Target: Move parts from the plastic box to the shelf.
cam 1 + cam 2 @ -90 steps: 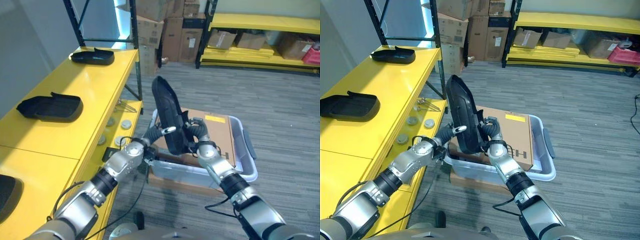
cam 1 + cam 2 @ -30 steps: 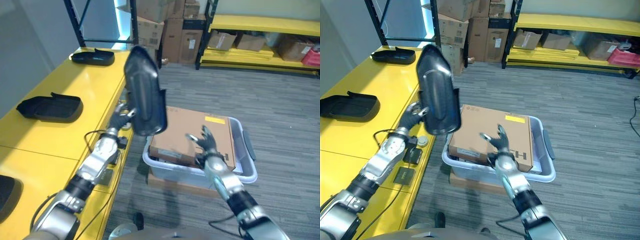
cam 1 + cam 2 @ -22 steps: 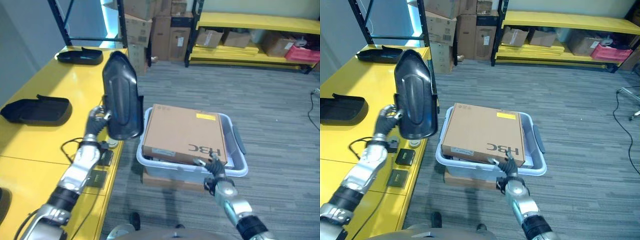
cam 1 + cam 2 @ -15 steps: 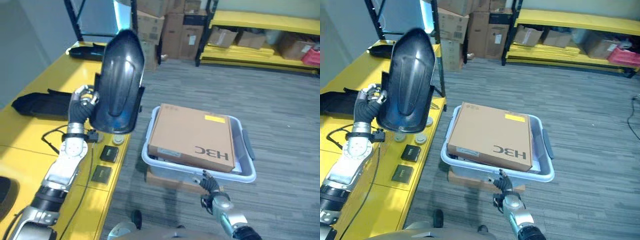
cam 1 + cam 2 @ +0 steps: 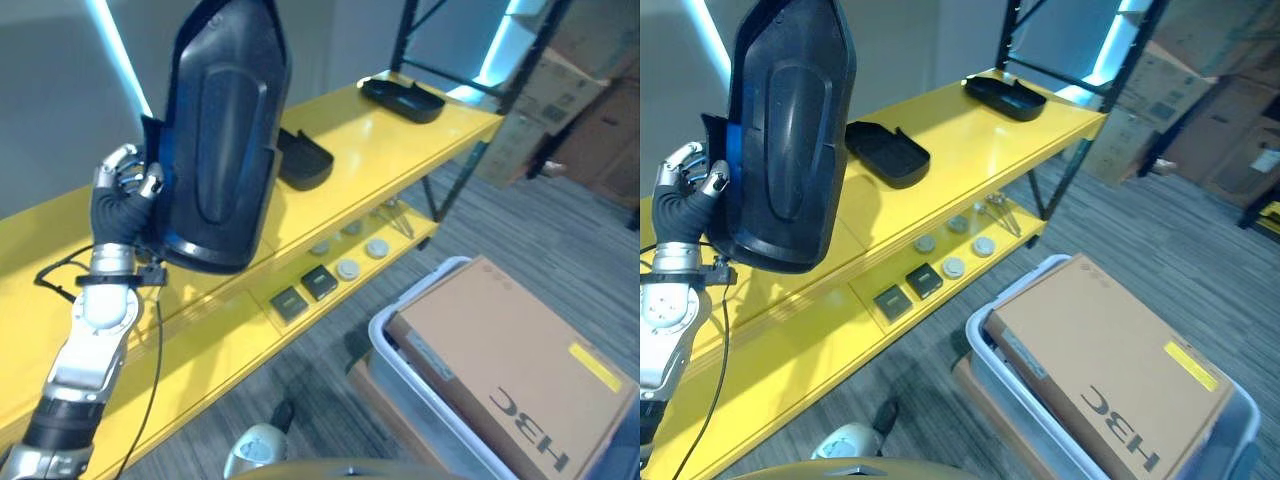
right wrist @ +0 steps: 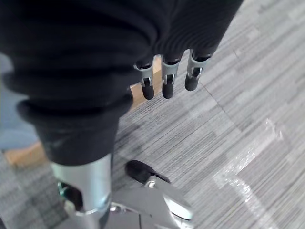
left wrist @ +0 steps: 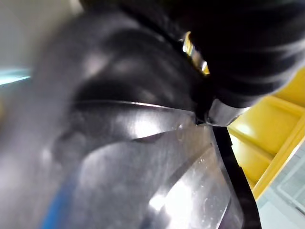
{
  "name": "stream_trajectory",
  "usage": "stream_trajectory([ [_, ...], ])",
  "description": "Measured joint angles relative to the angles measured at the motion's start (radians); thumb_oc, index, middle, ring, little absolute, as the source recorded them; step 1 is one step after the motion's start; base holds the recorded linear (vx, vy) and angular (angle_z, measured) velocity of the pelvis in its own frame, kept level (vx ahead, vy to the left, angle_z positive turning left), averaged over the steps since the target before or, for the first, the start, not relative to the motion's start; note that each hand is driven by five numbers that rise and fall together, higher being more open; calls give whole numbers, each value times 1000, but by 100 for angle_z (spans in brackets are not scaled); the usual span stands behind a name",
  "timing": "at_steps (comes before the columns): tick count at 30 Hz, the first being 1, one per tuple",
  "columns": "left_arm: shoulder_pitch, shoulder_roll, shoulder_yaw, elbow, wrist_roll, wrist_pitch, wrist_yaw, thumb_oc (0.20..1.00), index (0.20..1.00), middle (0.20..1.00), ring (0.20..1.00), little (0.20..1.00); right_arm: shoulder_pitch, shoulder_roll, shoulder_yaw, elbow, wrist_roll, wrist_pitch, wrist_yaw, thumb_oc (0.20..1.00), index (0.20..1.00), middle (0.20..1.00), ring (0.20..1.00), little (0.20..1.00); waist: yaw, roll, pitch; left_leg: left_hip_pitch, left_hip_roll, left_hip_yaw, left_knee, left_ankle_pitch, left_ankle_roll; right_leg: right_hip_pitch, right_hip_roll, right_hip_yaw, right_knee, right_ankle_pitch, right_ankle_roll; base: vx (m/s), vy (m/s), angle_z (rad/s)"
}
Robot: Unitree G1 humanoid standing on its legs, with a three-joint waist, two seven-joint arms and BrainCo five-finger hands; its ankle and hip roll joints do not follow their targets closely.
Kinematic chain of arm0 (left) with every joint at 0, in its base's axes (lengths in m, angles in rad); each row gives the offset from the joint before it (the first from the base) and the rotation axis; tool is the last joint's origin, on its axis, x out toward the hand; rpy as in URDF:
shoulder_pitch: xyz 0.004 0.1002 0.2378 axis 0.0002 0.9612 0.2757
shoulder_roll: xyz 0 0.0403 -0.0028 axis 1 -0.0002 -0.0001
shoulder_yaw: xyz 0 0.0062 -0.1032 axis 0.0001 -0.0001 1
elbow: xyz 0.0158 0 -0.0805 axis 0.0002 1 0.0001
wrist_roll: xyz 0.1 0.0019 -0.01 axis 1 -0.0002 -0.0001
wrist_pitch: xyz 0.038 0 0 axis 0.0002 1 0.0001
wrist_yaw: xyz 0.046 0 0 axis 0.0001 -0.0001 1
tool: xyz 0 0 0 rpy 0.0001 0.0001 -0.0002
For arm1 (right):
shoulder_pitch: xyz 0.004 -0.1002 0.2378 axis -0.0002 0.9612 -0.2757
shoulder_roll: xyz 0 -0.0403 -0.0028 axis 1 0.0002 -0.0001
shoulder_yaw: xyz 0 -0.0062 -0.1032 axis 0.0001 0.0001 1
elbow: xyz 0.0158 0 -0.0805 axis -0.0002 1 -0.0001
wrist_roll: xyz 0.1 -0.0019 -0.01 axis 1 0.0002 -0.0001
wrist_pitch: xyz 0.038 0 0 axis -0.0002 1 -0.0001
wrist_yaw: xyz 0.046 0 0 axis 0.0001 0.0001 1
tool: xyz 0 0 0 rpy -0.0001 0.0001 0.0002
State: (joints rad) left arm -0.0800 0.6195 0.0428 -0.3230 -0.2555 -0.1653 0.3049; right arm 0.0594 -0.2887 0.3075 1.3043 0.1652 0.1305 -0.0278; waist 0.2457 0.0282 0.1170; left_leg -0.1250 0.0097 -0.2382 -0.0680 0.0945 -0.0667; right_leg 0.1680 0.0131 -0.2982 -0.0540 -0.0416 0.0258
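The yellow shelf (image 5: 380, 135) carries three black parts (image 5: 403, 98), and the plastic box (image 5: 1005, 385) stands on cardboard on the grey floor (image 5: 940, 390).

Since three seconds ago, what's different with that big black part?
The right hand let go and dropped away; the left hand alone carried the black part from above the plastic box to over the yellow shelf. The cardboard box stayed put.
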Motion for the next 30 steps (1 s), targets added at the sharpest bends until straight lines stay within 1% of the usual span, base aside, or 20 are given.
stream_trajectory([
  [1,0,1,10,-26,0,-1,-12,200,200,200,200,200,0,0,-2,0,-7,3,-4,1000,1000,1000,1000,1000,2,-21,17,-2,0,58,-9,-47,-17,-1,-35,-60,-6,1,-10,-64,-15,124],
  [2,3,0,15,-28,0,-3,-13,200,200,200,200,200,-5,-5,-11,-1,-7,2,-7,1000,1000,1000,1000,1000,25,-30,22,-4,2,148,30,-35,7,6,-57,-92,-6,-1,-8,-12,17,141],
  [3,0,-20,16,-21,-1,-12,-25,200,200,200,200,200,10,-16,-24,-14,-7,0,-11,1000,1000,1000,1000,1000,11,2,15,4,18,266,33,-82,71,40,-42,-161,15,-18,21,0,86,179],
  [4,0,-63,8,-12,-1,-24,-40,200,200,200,200,200,33,-12,-49,-42,-14,1,-24,1000,1000,1000,1000,1000,-29,6,15,3,28,332,13,-80,95,59,-53,-228,45,-31,32,28,155,248],
  [5,7,-91,8,-15,-1,-37,-48,200,200,200,200,200,50,3,-62,-49,-17,3,-28,1000,1000,1000,1000,1000,-52,10,16,10,39,398,0,-120,98,63,-75,-265,60,-23,29,-13,183,228],
  [6,50,-87,33,-34,0,-44,-42,200,200,200,200,200,28,9,-64,-30,-29,15,-37,1000,1000,1000,1000,1000,-33,-8,27,13,32,427,2,-91,75,35,-121,-202,97,-36,14,-3,182,102],
  [7,116,-74,90,-44,1,-50,-15,200,200,200,200,200,-4,-18,-62,-29,-61,23,-38,1000,1000,1000,1000,1000,16,-10,26,59,44,417,38,-37,75,18,-145,-120,113,-64,44,58,311,40],
  [8,124,-76,107,-25,6,-50,11,200,200,200,200,200,-35,-38,-48,-31,-96,7,-40,1000,1000,1000,1000,1000,-3,-3,24,125,35,396,3,45,52,49,-159,-126,132,-90,84,93,326,5],
  [9,121,-78,107,-19,25,-51,18,200,200,200,200,200,-50,-38,-47,-29,-104,2,-38,1000,1000,1000,1000,1000,4,-4,24,134,22,398,-10,42,58,42,-176,-130,171,-90,84,130,328,55],
  [12,93,-44,114,7,45,-49,33,200,200,200,200,200,-85,36,-40,-27,-99,6,-30,1000,1000,1000,1000,1000,12,-61,27,105,-41,370,-10,38,71,61,-215,-151,118,-76,106,186,316,42],
  [17,95,-19,125,54,49,-38,42,200,200,200,200,200,-85,85,-46,-13,-94,30,3,1000,1000,1000,1000,1000,16,-58,26,124,-86,377,-10,20,94,81,-255,-132,83,-70,106,182,331,-2],
  [21,94,-5,133,65,53,-36,41,200,200,200,200,200,-64,86,-87,11,-8,38,2,1000,1000,1000,1000,1000,6,-59,17,113,-104,375,-9,18,103,66,-271,-101,90,-71,102,79,329,1],
  [22,92,-2,132,66,53,-35,41,200,200,200,200,200,-62,85,-95,13,7,37,3,1000,1000,1000,1000,1000,-3,-63,13,104,-108,377,-2,11,114,50,-279,-100,115,-67,103,50,348,5],
  [23,85,0,123,72,53,-34,43,200,200,200,200,200,-61,76,-115,13,28,27,4,1000,1000,1000,1000,1000,-13,-47,16,102,-105,370,-3,4,130,15,-291,-96,202,-55,127,35,221,11],
  [24,82,1,114,78,53,-34,45,200,200,200,200,200,-61,66,-133,13,42,17,4,1000,1000,1000,1000,1000,-25,-26,18,105,-97,361,-7,4,131,-15,-295,-90,277,-52,126,-12,227,41],
  [25,63,7,87,98,53,-33,45,200,200,200,200,200,-54,41,-161,12,83,-6,9,1000,1000,1000,1000,1000,-63,10,9,112,-91,329,-16,-1,139,-102,-315,-50,472,-22,116,-11,134,48],
  [26,49,11,75,109,53,-33,49,200,200,200,200,200,-53,31,-179,14,106,-18,23,1000,1000,1000,1000,1000,-83,22,13,121,-95,307,-10,19,169,-149,-317,1,575,-12,114,10,52,58],
  [27,32,28,57,126,53,-34,60,200,200,200,200,200,-51,24,-196,8,119,-27,42,1000,1000,1000,1000,1000,-98,29,19,127,-97,274,-8,51,182,-205,-299,85,683,-48,131,70,-50,49],
  [28,13,36,40,151,53,-35,62,200,200,200,200,200,-46,22,-200,9,121,-31,53,1000,1000,1000,1000,1000,-122,26,20,120,-103,253,-6,51,175,-236,-256,139,711,-87,143,76,-78,73],
  [30,-32,37,4,185,53,-32,75,200,200,200,200,200,-45,26,-200,10,120,-41,83,1000,1000,1000,1000,1000,-173,32,25,97,-97,176,-8,49,162,-266,-102,236,590,-156,146,116,-89,105],
])
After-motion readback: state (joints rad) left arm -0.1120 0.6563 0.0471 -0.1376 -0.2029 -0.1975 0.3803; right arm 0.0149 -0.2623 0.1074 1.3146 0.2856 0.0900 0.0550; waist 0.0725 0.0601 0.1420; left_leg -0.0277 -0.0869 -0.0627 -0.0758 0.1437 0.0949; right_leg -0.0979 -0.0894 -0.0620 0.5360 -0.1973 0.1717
